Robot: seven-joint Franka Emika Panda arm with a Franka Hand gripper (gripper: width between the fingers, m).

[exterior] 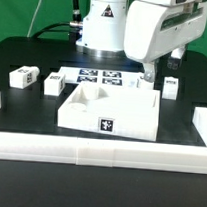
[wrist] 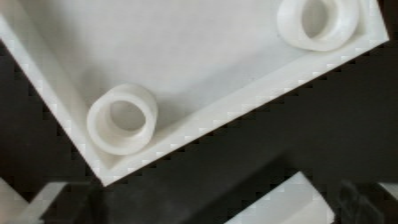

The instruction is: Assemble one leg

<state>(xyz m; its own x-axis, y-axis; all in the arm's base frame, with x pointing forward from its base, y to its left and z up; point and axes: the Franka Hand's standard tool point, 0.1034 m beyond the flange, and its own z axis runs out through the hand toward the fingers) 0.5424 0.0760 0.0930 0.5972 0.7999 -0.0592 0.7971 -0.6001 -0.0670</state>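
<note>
Exterior view shows the leg (exterior: pixel 21 78), a small white tagged block.

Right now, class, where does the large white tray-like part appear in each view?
Exterior view: the tray-like part sits centre, before the marker board.
Wrist view: it fills most of the picture, two corner holes showing.
Shared landmark: its raised rim against the black table.

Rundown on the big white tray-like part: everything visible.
White, plastic-looking tray-like part: square, raised rim, open top, a black-and-white marker tag on its front wall. The wrist view shows two ringed round holes by its rim. It lies flat on the black table, in front of the marker board. The gripper hangs beyond its far corner at the exterior view's right; contact cannot be told.
</note>
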